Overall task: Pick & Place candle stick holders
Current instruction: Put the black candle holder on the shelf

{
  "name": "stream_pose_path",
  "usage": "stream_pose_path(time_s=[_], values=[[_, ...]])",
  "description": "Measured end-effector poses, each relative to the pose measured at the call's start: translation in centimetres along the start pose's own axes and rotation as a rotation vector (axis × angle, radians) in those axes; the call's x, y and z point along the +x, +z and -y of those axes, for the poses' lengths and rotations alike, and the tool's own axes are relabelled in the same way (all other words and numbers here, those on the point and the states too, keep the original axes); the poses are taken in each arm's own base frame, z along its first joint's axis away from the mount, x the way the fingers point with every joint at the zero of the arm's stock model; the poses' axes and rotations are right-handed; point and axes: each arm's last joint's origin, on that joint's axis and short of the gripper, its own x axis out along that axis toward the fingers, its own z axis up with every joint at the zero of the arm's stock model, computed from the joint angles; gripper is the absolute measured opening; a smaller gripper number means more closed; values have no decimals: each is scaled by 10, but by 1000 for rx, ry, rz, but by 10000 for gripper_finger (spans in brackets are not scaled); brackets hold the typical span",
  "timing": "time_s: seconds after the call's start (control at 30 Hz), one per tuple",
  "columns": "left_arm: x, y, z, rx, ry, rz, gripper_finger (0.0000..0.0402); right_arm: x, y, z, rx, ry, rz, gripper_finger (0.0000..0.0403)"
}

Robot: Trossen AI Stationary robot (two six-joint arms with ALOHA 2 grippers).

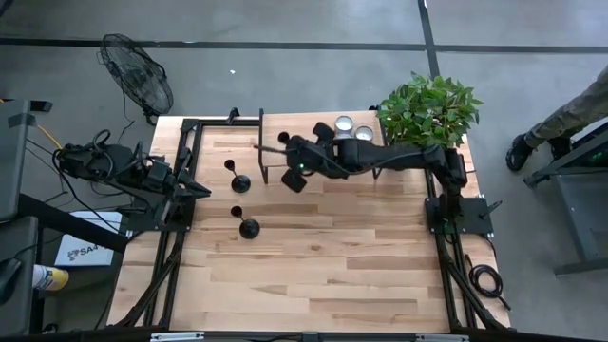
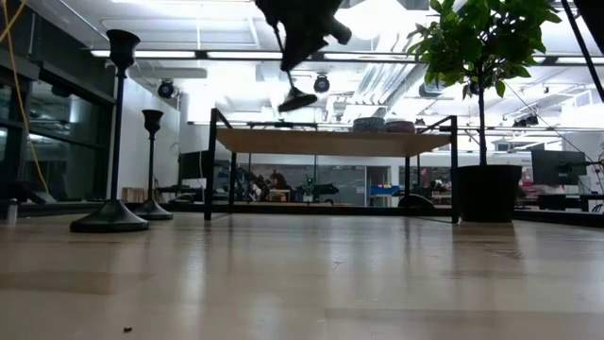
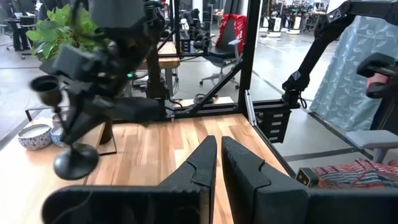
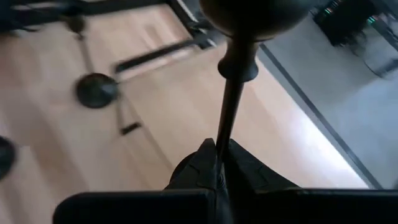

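Two black candle stick holders stand upright on their round bases on the wooden table, one farther and one nearer; the low view shows them at the left. A third holder hangs in the air over the far middle of the table, with my right gripper shut on it. Its domed base shows tilted below the gripper in the low view. My left gripper waits shut and level at the table's left edge, with nothing between its fingers. My right gripper pinches the holder's thin stem between its two fingers, which lie across the stem. The fingers slant downward from the table's right side. The holder is lifted clear of the table and tilted, its cup up and its base lowest.
A potted plant and two round patterned bowls sit at the far right corner. A black metal frame runs along the table's far and left sides. A floor fan and a person's foot are beyond the table.
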Motion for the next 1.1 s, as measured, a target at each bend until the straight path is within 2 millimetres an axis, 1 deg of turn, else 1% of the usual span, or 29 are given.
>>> stream_pose_path(time_s=[0.1, 0.2, 0.4, 0.53, 0.63, 0.73, 0.97, 1.1], values=[[0, 0, 0, 0, 0, 0, 26, 3, 1, 10, 18, -39, -12, 2], [0, 0, 0, 0, 0, 0, 26, 2, 3, 17, 32, -51, -5, 2], [0, 0, 0, 0, 0, 1, 26, 5, 3, 23, 47, -60, -20, 2], [0, 0, 0, 0, -1, 0, 26, 14, -6, 29, 74, -62, -30, 2], [0, 0, 0, 0, -1, 0, 26, 14, -10, 34, 136, -32, 41, 2], [0, 0, 0, 0, 0, 1, 26, 3, -14, 41, 183, -15, 141, 1], [0, 0, 0, 0, 0, 0, 26, -12, -47, 57, 306, 25, 218, 1], [0, 0, 0, 0, -1, 0, 26, -17, -59, 64, 339, 37, 269, 1]])
